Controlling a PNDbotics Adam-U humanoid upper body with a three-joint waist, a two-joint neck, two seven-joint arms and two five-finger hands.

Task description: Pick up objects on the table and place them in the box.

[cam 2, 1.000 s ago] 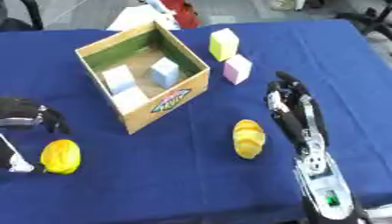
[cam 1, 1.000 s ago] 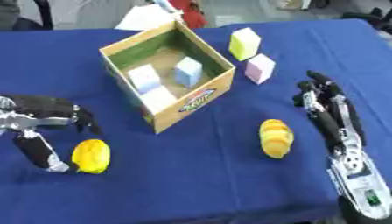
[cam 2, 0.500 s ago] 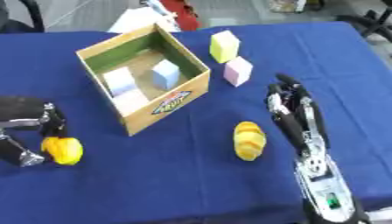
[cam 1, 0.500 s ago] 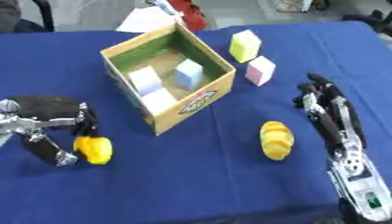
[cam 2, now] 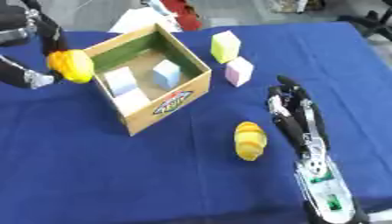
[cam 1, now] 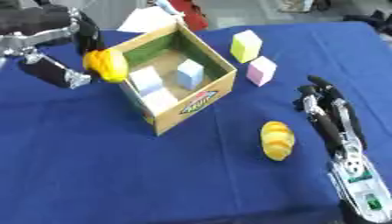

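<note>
Left eye view: the left robot hand (cam 1: 65,30) curls around a smooth, rounded yellow object (cam 1: 106,65), the cardboard box (cam 1: 211,65) just beside it.

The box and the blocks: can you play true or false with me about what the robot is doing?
1. The left hand holds a yellow fruit. True.
2. The box is empty. False: pale blocks lie inside it.
3. The right hand holds the ridged yellow thing. False: that lies on the blue cloth beside the open hand.
4. A yellow-green cube and a pink cube sit outside the box. True.
</note>
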